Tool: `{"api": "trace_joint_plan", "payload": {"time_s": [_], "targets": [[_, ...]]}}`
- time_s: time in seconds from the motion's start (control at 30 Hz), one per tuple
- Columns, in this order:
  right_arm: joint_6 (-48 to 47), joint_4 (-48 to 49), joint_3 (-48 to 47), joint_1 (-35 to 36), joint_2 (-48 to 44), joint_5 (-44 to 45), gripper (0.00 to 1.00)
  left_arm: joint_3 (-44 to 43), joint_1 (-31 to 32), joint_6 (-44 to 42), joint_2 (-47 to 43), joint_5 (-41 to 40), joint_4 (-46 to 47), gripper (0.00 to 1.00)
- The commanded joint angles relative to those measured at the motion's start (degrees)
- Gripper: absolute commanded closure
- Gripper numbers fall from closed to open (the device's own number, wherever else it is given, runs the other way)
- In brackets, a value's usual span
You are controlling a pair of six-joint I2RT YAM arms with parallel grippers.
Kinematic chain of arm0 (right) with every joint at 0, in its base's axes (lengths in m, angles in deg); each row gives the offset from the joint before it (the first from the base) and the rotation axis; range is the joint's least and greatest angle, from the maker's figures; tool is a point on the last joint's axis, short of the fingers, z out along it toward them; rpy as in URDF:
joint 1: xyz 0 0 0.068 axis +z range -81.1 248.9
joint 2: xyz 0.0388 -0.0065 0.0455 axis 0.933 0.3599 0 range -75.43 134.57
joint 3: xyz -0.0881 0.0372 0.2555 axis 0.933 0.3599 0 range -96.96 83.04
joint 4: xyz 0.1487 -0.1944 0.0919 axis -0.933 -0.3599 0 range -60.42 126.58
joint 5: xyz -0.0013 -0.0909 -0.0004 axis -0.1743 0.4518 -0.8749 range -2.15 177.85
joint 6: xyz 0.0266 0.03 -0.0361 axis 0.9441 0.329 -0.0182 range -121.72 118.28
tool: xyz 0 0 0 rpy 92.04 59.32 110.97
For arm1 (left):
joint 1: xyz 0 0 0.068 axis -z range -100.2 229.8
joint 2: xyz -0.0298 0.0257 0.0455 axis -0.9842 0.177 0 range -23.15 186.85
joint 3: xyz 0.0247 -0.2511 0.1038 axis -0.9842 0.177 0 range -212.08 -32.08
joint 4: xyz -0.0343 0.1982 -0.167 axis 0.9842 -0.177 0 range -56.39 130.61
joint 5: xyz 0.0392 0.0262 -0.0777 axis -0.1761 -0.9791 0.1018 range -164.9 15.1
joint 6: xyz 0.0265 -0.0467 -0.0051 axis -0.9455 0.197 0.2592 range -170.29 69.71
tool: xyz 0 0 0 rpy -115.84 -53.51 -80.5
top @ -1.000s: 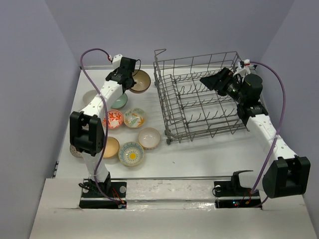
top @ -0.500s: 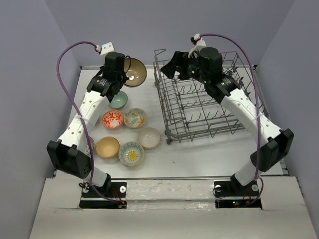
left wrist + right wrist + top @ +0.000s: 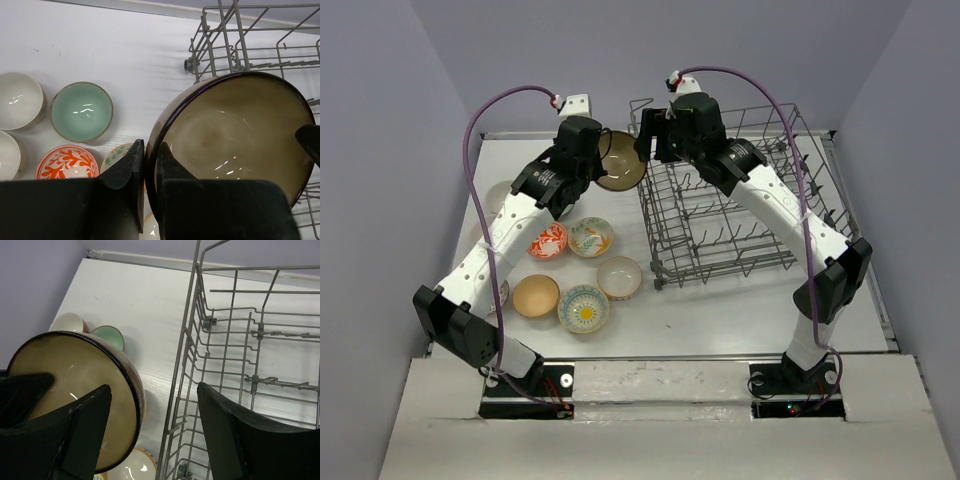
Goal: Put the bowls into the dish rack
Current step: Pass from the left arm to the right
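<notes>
Brown bowl [image 3: 235, 135] in left end effector [image 3: 149, 165]

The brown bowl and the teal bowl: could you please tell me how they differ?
The brown bowl is pinched by its rim in the left gripper and steeply tilted in the air; the teal bowl sits upright on the table. The brown bowl is dark outside and tan inside; the teal bowl is pale green with a brownish rim. Both are round, glossy and empty.
</notes>
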Motion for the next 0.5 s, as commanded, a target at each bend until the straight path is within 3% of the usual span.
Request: {"api": "trace_joint_plan", "payload": {"time_s": [0.0, 0.47], "targets": [[-1.1, -1.3, -3.0, 0.6, 0.6, 2.6, 0.29, -2.4, 0.5, 0.3, -4.5, -1.3, 6.7, 1.00], [-0.3, -0.2, 0.5, 1.7, 1.0, -1.3, 0.40, -6.8, 2.5, 0.7, -1.5, -1.5, 7.2, 1.00]]}}
